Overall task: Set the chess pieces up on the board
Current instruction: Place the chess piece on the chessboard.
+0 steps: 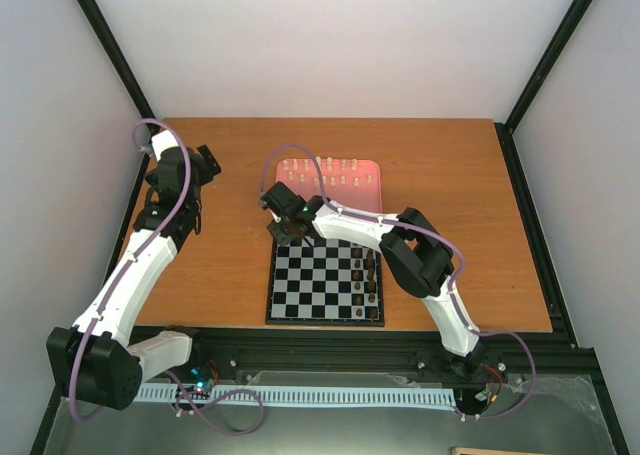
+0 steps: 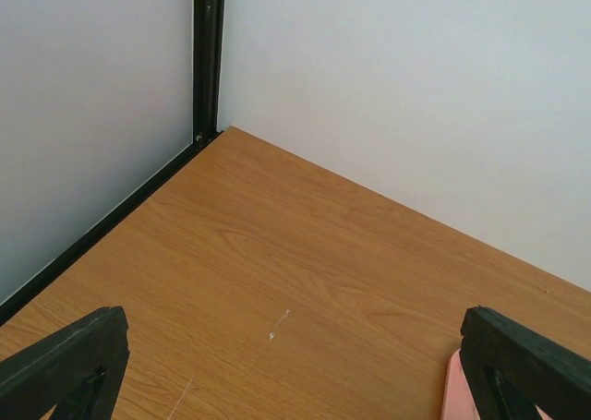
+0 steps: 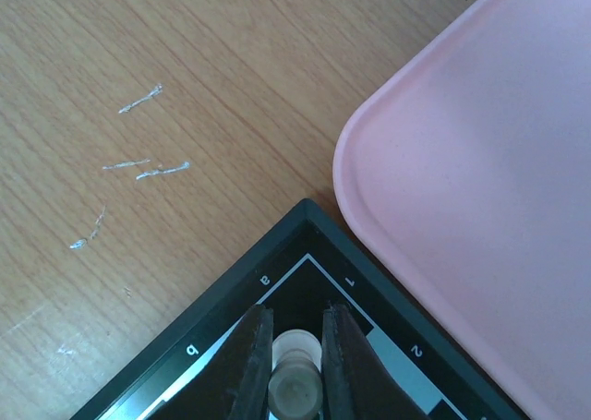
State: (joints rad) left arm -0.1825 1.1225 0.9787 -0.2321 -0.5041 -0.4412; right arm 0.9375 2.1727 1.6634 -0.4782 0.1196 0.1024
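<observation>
The black-and-white board (image 1: 310,285) lies in the middle of the table, with the pink tray (image 1: 366,201) just behind it. Several cream chess pieces (image 1: 336,171) stand in rows on the tray. My right gripper (image 1: 286,229) hangs over the board's far left corner. In the right wrist view it (image 3: 296,314) is shut on one cream piece (image 3: 297,390), held upright over the corner square inside the board's dark border (image 3: 305,224). My left gripper (image 1: 207,164) is far off to the left, open and holding nothing; its fingers (image 2: 65,365) stand wide apart over bare wood.
Several dark brown pieces (image 1: 369,275) stand along the board's right side. The pink tray's rounded corner (image 3: 462,162) lies close beside the board's corner. Black frame posts and white walls close in the table's back and sides.
</observation>
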